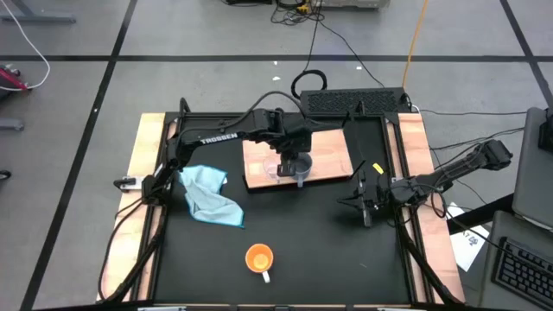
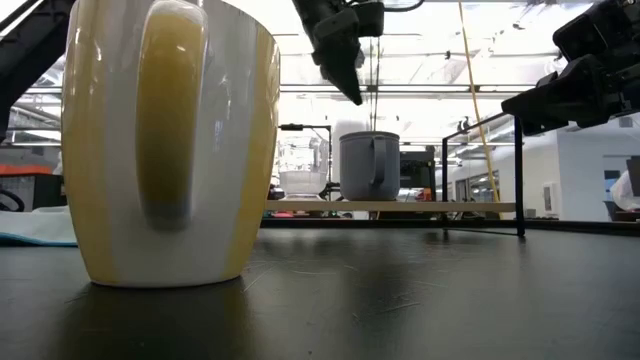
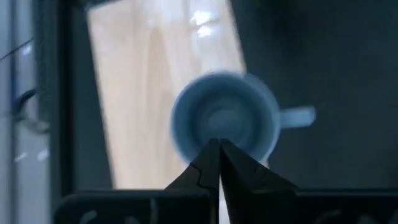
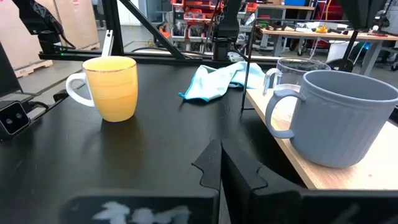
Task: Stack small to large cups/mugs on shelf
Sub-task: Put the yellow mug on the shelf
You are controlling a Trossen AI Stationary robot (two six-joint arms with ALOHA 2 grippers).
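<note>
- Your grey-blue mug [image 1: 301, 169] sits at the shelf's [image 1: 333, 149] 6 o'clock edge, beside the glass cup [image 1: 278, 168].
- Left gripper [image 1: 295, 161] hovers above the mug, closed, empty; right gripper [image 1: 366, 210] closed at 3 o'clock.

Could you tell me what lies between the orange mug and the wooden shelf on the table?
Nothing: in the high view, only bare black table separates the orange mug from the shelf; the blue cloth lies off to the side.

The black worktop [image 1: 302, 233] lies open between the shelf [image 1: 333, 155] and the orange mug [image 1: 258, 257] — broad free room there and toward the right gripper [image 1: 368, 210]. The blue cloth [image 1: 207, 194] blocks the left side. On the shelf, the grey-blue mug [image 1: 300, 168] and glass cup [image 1: 276, 167] stand close together under the left gripper [image 2: 352, 92], fingers shut — its right half bare.
</note>
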